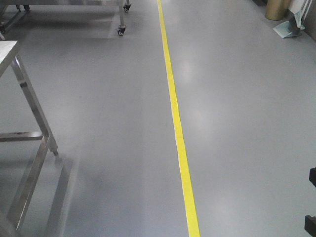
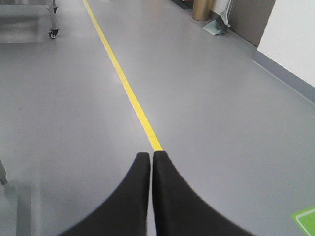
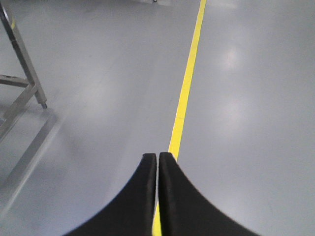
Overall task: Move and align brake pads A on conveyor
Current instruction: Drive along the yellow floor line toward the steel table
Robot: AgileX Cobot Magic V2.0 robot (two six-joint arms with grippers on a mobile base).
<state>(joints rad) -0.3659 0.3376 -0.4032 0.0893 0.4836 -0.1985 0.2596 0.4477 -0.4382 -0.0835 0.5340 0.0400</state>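
The brake pads A and the conveyor are out of view in every view. My left gripper (image 2: 151, 155) is shut, its two black fingers pressed together with nothing between them, hanging over grey floor. My right gripper (image 3: 157, 156) is likewise shut and empty, above the yellow floor line (image 3: 186, 93). A dark piece of the robot shows at the right edge of the front view (image 1: 311, 224).
Grey floor with a yellow line (image 1: 173, 103) running away from me. A steel table frame (image 1: 29, 143) stands at the left, its leg (image 3: 24, 59) also in the right wrist view. A wheeled steel frame (image 1: 122, 19) is far left. A gold bin (image 2: 202, 10) and dustpan (image 2: 216, 24) sit far right. A green floor mark (image 2: 306, 220) lies at the lower right.
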